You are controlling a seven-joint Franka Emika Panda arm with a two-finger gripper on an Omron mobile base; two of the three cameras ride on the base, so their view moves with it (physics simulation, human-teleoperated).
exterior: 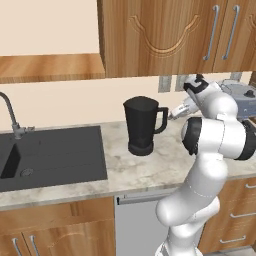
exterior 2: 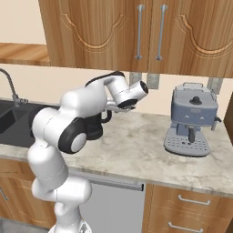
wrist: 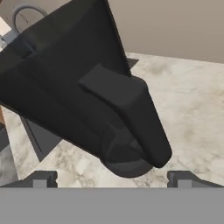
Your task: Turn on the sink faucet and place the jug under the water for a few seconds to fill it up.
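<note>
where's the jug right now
In the left base view the jug stands upright on the marble counter, just right of the sink, its handle turned toward the open gripper beside it.

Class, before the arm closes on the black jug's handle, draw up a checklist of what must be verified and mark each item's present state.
1. Pincer open: ok.
2. Curved handle of the tall matte black jug lies ahead of the fingertips: ok.
3. Jug upright on the marble counter: ok.
4. Handle already between the fingertips: not ok.
5. Water running from the grey gooseneck faucet: not ok, none visible.
6. Black sink basin free: cannot tell.
</note>
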